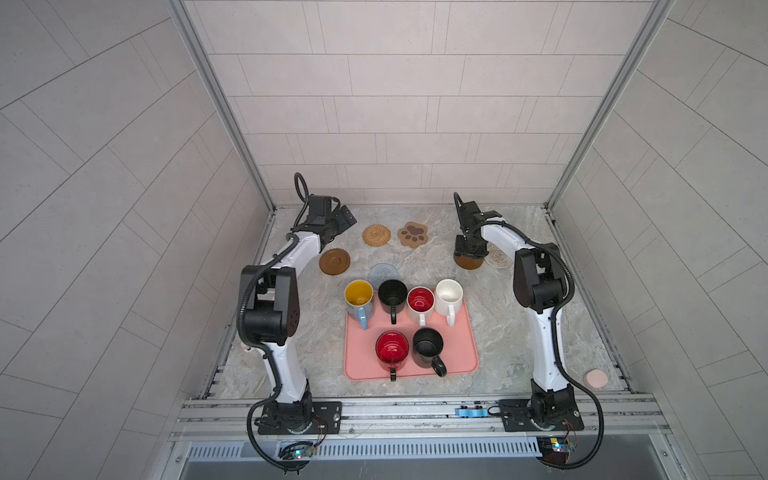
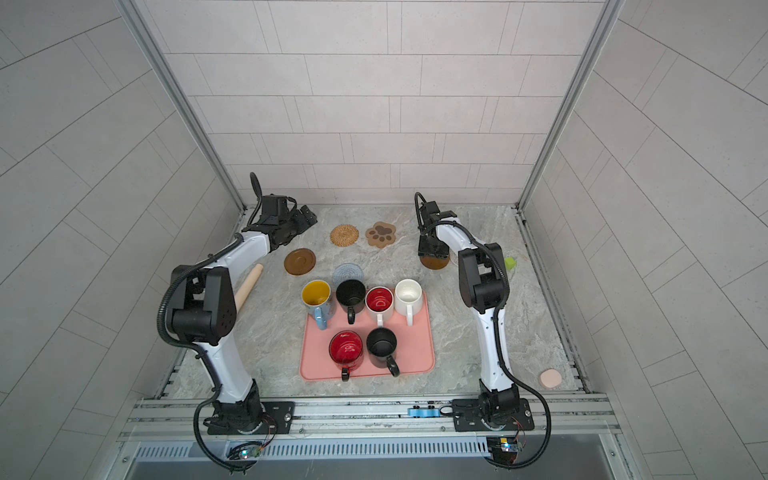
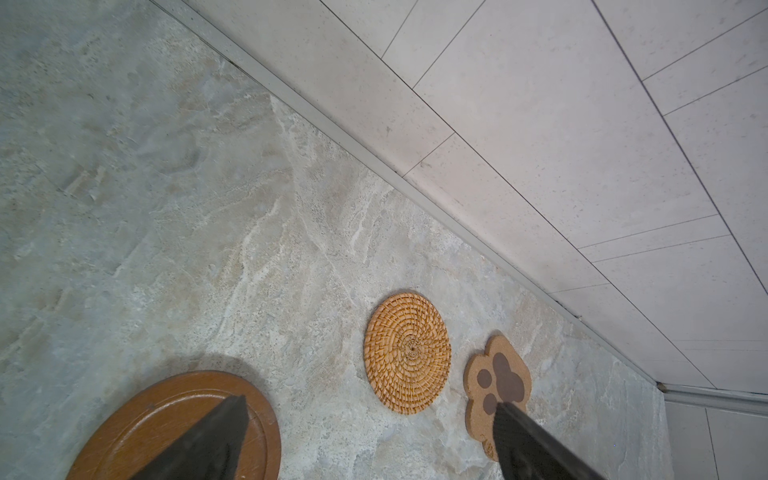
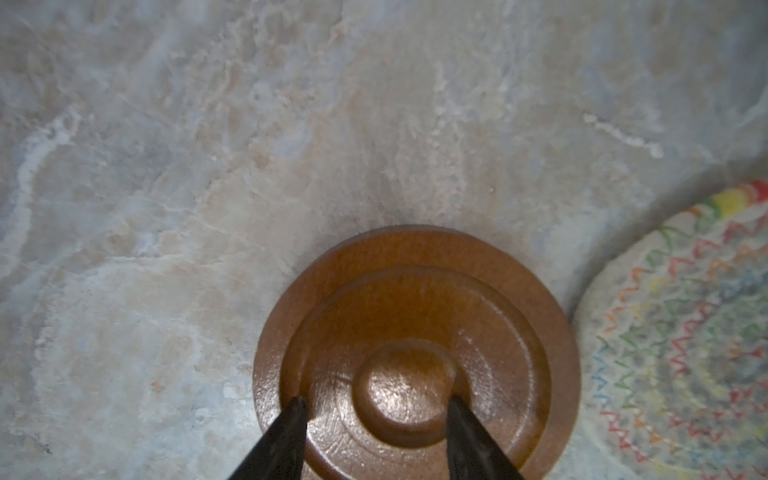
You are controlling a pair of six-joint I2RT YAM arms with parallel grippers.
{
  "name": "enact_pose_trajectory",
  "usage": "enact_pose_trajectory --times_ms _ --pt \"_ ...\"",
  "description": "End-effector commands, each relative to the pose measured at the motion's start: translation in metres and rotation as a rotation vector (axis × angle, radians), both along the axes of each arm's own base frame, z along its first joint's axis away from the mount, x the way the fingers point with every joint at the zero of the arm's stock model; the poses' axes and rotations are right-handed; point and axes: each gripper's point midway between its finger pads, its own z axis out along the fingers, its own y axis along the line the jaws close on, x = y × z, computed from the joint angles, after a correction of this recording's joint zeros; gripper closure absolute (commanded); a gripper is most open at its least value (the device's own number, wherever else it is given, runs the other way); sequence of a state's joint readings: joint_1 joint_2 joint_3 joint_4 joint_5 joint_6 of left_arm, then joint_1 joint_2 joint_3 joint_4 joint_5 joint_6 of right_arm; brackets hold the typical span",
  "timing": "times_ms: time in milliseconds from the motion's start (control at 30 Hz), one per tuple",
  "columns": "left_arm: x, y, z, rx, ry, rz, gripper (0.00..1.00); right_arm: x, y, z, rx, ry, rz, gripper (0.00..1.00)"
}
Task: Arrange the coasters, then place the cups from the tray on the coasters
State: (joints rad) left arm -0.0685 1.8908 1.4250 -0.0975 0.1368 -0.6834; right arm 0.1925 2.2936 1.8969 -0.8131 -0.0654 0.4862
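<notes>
Six upright mugs (image 1: 420, 300) on a pink tray (image 1: 461, 345) near the bench's front edge; six flat coasters (image 1: 376, 235) scattered behind.

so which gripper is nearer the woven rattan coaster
Left. The left gripper hovers just beside the woven rattan coaster, toward the left wall; the right gripper is farther off, over a brown wooden disc beyond the paw coaster.

Seen in both top views, a marbled grey desk (image 1: 519, 332) carries a pink tray (image 1: 461, 357) at lower centre. Above the tray lie a grey-blue crochet coaster (image 1: 383, 272), a rattan round (image 1: 376, 235) and a paw-shaped mat (image 1: 412, 234). A brown wooden disc (image 1: 334, 261) lies at left. A second brown disc (image 1: 469, 265) lies at right, just beside a whitish crochet round (image 1: 500, 258). A pale pink puck (image 1: 595, 378) rests at lower right. A top view shows a wooden rolling pin (image 2: 248, 286) at left.
</notes>
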Motion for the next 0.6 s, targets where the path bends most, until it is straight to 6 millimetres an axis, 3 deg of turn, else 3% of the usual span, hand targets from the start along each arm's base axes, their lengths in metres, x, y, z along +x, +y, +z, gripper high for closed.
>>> enact_pose_trajectory --times_ms 0,267,567 --pt "0.007 0.001 0.015 -0.008 -0.047 0.013 0.0 -0.001 0.0 0.007 0.022 -0.014 -0.029 0.44" --pt "0.004 0.002 0.008 -0.015 -0.039 0.026 0.0 0.002 0.004 0.008 0.02 -0.01 -0.018 0.45" --pt "0.004 0.002 0.005 -0.016 -0.034 0.029 0.0 0.002 0.003 -0.007 -0.042 0.058 -0.022 0.48"
